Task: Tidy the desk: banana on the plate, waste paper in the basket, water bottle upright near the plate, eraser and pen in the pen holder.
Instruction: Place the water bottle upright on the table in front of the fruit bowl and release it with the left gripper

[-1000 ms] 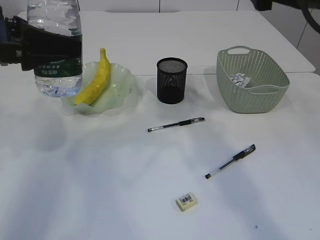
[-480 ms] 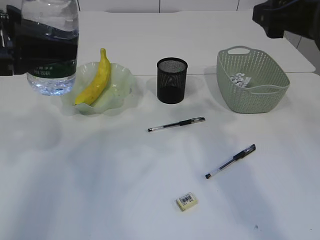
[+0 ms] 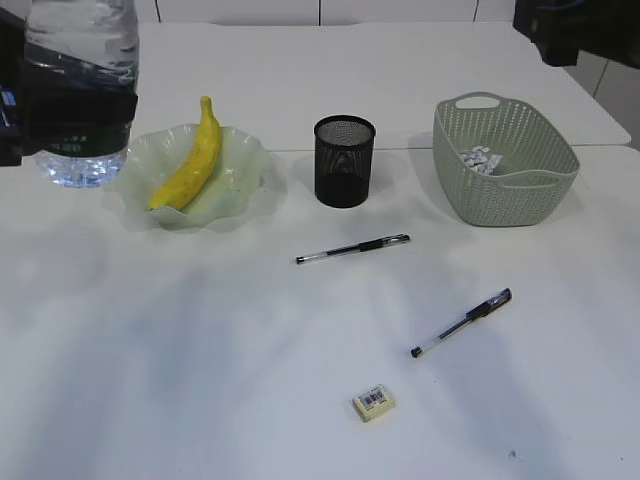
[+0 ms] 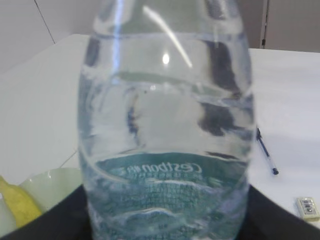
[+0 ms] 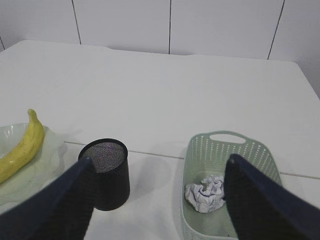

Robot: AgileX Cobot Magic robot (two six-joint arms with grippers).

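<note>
Well left — water bottle (image 3: 80, 95) beside plate (image 3: 245, 160)

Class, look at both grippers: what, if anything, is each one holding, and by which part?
The left gripper holds the water bottle upright, clamped around its dark green label band. The right gripper holds nothing; its fingers stand wide apart above the desk.

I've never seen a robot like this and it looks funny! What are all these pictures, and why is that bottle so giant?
It's a robot with two arms. One camera watches the white desk from the front; one sits on each wrist. The left gripper holds the water bottle upright beside the plate, right before its wrist camera, so it looks huge. The right gripper is open, holding nothing. The banana lies on the plate, crumpled waste paper in the basket. Two pens and the eraser lie in front of the pen holder.
</note>
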